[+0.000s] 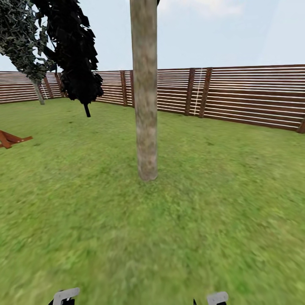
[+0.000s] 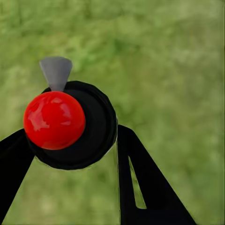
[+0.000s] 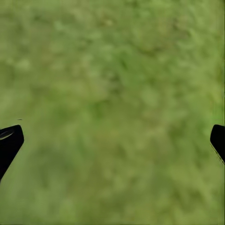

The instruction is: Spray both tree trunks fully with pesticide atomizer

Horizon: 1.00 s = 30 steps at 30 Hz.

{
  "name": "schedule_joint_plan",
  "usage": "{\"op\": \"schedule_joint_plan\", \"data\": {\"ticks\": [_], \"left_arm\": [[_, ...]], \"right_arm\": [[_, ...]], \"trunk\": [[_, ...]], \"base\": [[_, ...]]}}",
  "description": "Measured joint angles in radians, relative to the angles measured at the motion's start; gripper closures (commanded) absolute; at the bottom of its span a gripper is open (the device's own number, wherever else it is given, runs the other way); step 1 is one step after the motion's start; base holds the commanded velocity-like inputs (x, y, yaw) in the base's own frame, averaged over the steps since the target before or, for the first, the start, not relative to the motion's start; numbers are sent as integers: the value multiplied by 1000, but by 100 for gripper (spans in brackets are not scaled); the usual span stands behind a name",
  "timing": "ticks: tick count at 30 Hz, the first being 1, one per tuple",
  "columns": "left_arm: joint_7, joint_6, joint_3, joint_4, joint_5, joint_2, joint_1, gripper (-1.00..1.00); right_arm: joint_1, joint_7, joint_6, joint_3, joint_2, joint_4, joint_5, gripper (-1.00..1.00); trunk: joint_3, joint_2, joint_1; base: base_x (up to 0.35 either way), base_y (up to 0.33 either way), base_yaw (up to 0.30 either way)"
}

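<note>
In the left wrist view the pesticide atomizer is a round black body with a glossy red ball on top and a small grey nozzle. My left gripper is shut on it, a black finger on either side, with grass behind. My right gripper is open over bare grass, its fingertips far apart and nothing between them. A tree trunk, straight and mottled grey-brown, rises from the lawn straight ahead in the head view, a few steps away. A second tree with a pale trunk stands far off at the left by the fence.
A brown slatted fence runs along the back of the garden lawn. A dark, narrow tree stands back left. A low orange-brown wooden object lies at the left edge. Grass stretches between me and the trunk.
</note>
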Motion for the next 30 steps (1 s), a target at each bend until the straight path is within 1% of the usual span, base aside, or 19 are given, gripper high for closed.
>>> {"op": "schedule_joint_plan", "data": {"ticks": [9,13,22,26,30], "left_arm": [[0,0,0,0,0,0,0,100],[0,-1,0,0,0,0,0,100],[0,0,0,0,0,-1,0,100],[0,0,0,0,0,-1,0,100],[0,0,0,0,0,-1,0,100]], "right_arm": [[0,-1,-2,0,0,0,0,-100],[0,-1,-2,1,1,0,0,-100],[0,0,-1,1,1,0,0,-100],[0,-1,0,0,1,1,0,-100],[0,0,-1,0,1,1,0,-100]], "trunk": [[0,0,0],[2,0,0],[3,0,0],[4,0,0],[5,0,0]], "base": [[340,0,-1],[340,0,-132],[339,0,-16],[340,0,-157],[340,0,-11]]}}
